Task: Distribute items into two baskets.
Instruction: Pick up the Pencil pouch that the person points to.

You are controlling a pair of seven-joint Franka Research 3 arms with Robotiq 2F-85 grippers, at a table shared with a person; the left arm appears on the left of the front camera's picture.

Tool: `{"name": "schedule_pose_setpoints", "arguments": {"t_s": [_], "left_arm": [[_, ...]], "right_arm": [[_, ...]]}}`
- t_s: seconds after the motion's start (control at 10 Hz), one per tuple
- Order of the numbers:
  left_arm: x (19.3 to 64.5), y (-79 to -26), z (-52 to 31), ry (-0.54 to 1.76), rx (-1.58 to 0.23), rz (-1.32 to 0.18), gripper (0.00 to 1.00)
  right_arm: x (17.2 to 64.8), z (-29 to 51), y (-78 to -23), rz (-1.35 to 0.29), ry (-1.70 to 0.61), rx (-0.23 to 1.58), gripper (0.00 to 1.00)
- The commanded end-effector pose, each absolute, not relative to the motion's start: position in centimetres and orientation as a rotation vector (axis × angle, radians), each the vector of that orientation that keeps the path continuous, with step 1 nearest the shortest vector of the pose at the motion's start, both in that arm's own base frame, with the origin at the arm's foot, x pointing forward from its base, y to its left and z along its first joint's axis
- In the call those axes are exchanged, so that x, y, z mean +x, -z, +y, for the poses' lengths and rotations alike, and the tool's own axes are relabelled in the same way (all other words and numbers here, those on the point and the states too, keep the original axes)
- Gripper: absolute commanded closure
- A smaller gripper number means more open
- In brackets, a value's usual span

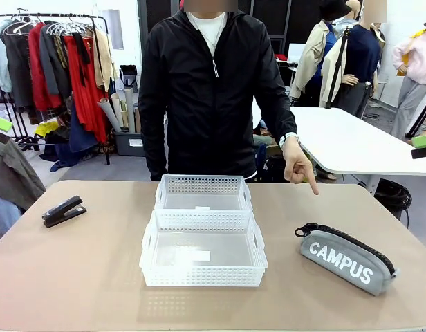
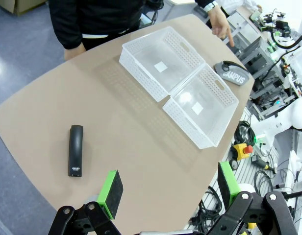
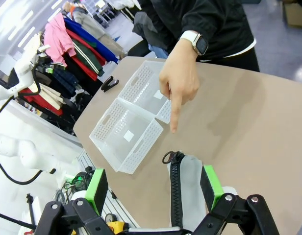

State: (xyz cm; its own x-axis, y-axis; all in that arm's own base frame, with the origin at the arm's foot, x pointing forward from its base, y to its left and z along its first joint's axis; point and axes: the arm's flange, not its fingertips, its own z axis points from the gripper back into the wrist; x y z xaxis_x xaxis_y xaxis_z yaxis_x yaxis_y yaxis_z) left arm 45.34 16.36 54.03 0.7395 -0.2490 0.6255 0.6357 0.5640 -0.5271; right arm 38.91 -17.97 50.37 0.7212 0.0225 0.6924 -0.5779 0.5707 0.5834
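Pouch (image 3: 189, 186) end behind right tool (image 3: 152, 178)

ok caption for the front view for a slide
Person's hand points toward the grey pouch; stapler lies left of two empty baskets.

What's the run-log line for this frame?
left end effector: open, empty; right end effector: open, above CAMPUS pouch; stapler: untouched; near basket, far basket: empty; person's hand: pointing down near pouch

Two baskets (image 1: 202, 275) (image 1: 202, 184), one pouch (image 1: 344, 261), one stapler (image 1: 63, 211), one hand (image 1: 298, 166)
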Motion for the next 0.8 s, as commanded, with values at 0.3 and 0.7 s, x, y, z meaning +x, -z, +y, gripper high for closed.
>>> {"name": "schedule_pose_setpoints", "arguments": {"t_s": [0.3,0.7], "left_arm": [[45.2,-54.1,16.4,0.547,-0.815,-0.531,0.00],[45.2,-54.1,16.4,0.547,-0.815,-0.531,0.00]], "right_arm": [[40.2,-12.2,-50.7,-0.546,-0.490,0.724,0.00],[40.7,-6.9,-49.7,-0.426,-0.522,0.495,0.00]]}}
